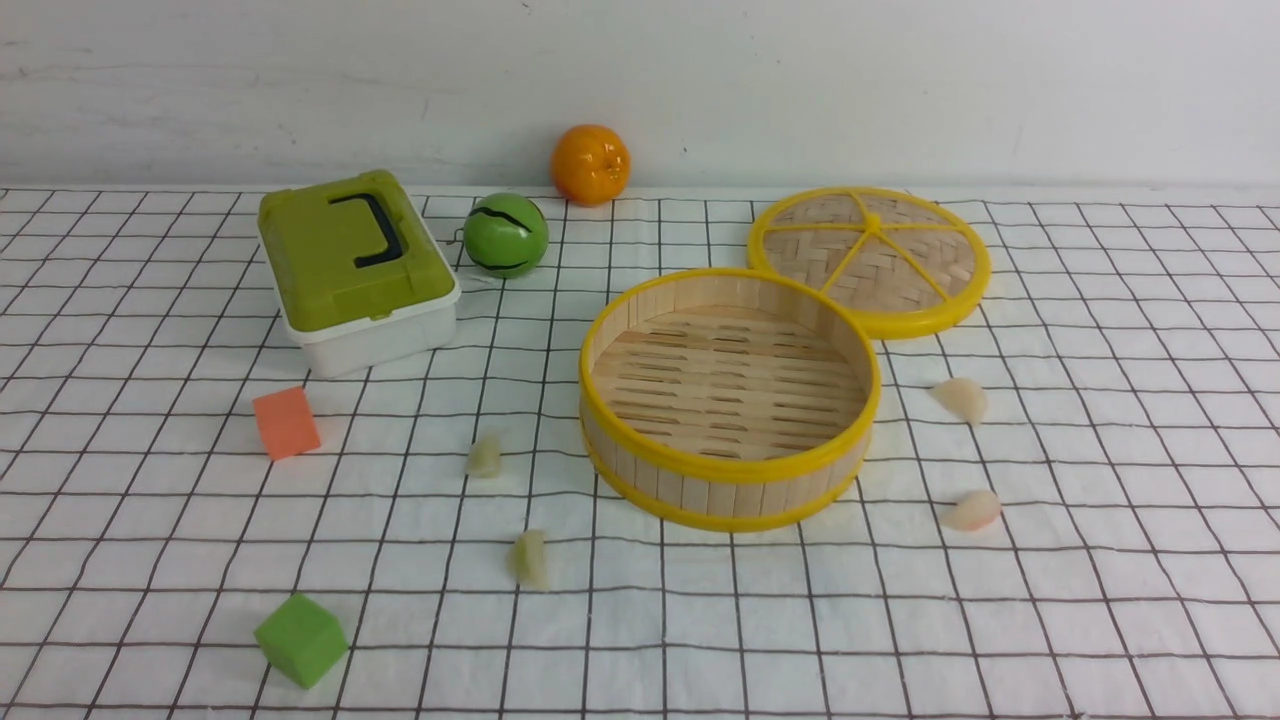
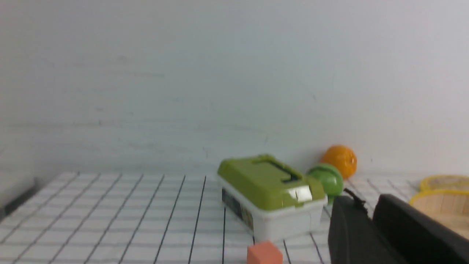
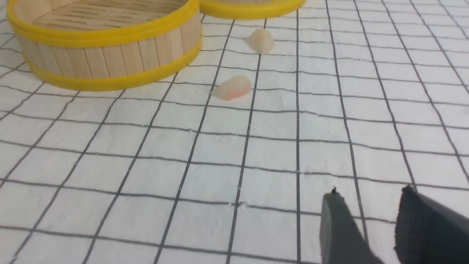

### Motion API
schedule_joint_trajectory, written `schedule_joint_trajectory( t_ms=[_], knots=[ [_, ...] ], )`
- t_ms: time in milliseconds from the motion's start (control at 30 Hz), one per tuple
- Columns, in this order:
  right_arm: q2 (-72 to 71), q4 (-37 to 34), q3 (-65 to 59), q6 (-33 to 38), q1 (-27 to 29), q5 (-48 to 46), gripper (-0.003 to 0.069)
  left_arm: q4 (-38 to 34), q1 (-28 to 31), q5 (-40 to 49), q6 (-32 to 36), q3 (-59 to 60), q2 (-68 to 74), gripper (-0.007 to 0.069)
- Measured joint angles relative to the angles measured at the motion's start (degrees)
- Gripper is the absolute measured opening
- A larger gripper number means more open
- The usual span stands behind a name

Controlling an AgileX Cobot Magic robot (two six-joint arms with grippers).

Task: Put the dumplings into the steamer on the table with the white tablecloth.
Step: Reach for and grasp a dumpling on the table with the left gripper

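Note:
The steamer (image 1: 730, 480) stands empty mid-table on the white tablecloth (image 1: 1100, 620). Two pale green dumplings (image 1: 484, 456) (image 1: 530, 558) lie to its left. Two whitish-pink dumplings (image 1: 961, 398) (image 1: 972, 510) lie to its right, and the right wrist view also shows these dumplings (image 3: 233, 88) (image 3: 261, 40) beside the steamer (image 3: 106, 58). No arm shows in the front view. My right gripper (image 3: 370, 194) is open over bare cloth, short of the pink pair. My left gripper (image 2: 364, 206) hangs with a narrow gap between its tips and nothing in it, the steamer (image 2: 439, 205) beyond.
The flat woven lid (image 1: 870, 255) lies behind the steamer on the right. A green-lidded box (image 1: 350, 265), a green ball (image 1: 505, 235) and an orange (image 1: 590, 163) sit at the back left. An orange cube (image 1: 286, 422) and a green cube (image 1: 300, 640) are at the front left.

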State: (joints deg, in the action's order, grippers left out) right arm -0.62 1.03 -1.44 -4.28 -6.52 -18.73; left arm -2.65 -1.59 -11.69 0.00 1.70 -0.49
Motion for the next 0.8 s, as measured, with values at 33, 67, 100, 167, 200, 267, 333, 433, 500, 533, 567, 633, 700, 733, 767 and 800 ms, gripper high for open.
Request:
schedule_joint_trajectory(
  t_ms=[33,67,100,167,200,267,333,433,500,533,567,633,700,733,767,800],
  knots=[
    [0.0,0.19,-0.17,0.0,0.0,1.89,0.024,0.0,0.0,-1.65,0.0,0.0,0.0,0.0099],
    [0.0,0.27,-0.17,0.0,0.0,2.44,0.024,0.0,0.0,-1.65,0.0,0.0,0.0,0.0099],
    [0.0,0.44,-0.23,0.0,0.0,7.18,0.024,0.0,0.0,-3.68,0.0,0.0,0.0,0.0104],
    [0.0,0.45,-0.23,0.0,0.0,16.39,0.024,-0.05,0.0,-6.28,-1.66,0.0,0.0,0.0106],
    [0.0,0.45,-0.23,-0.1,0.0,18.01,0.024,-0.05,0.0,-6.52,-1.93,0.0,0.0,0.0107],
    [0.0,0.39,-0.23,-1.7,0.0,25.57,0.024,-0.2,0.0,-8.34,-6.84,0.0,0.0,0.0108],
    [0.0,0.18,-0.23,-5.97,0.0,34.09,0.024,-0.47,0.0,-10.43,-17.05,0.0,0.0,0.011],
    [0.0,-0.03,-0.23,-10.72,0.0,41.98,0.024,0.51,0.0,-11.75,-30.72,-0.54,0.0,0.0094],
    [0.0,-0.11,-0.14,-12.4,0.0,44.87,0.023,2.96,0.0,-9.57,-35.56,-2.78,0.0,0.0059],
    [0.0,-0.19,0.52,-13.12,0.0,45.42,0.0206,5.38,0.0,-7.13,-37.76,-5.58,0.05,0.002],
    [0.0,-0.19,0.91,-13.23,0.0,45.26,0.0195,6.25,0.0,-6.28,-38.31,-6.69,0.18,0.0006],
    [0.36,-0.23,4.85,-13.17,0.0,43.33,0.0118,10.86,0.0,-1.49,-40.3,-13.86,2.88,-0.0013],
    [2.85,-0.23,11.28,-11.95,0.0,38.9,0.0011,14.83,0.0,3.14,-40.87,-21.21,8.38,-0.0013],
    [4.63,-0.23,13.54,-11.04,0.0,36.91,-0.0006,15.81,0.0,4.91,-41.01,-24.2,11.41,-0.0013],
    [6.26,-0.23,15.74,-9.84,0.0,34.73,-0.0015,16.61,0.0,6.05,-41.0,-26.3,13.91,-0.0013],
    [8.89,-0.23,18.87,-7.8,0.0,30.89,-0.0017,17.54,0.0,7.22,-41.07,-28.89,17.79,-0.0013]
  ],
)
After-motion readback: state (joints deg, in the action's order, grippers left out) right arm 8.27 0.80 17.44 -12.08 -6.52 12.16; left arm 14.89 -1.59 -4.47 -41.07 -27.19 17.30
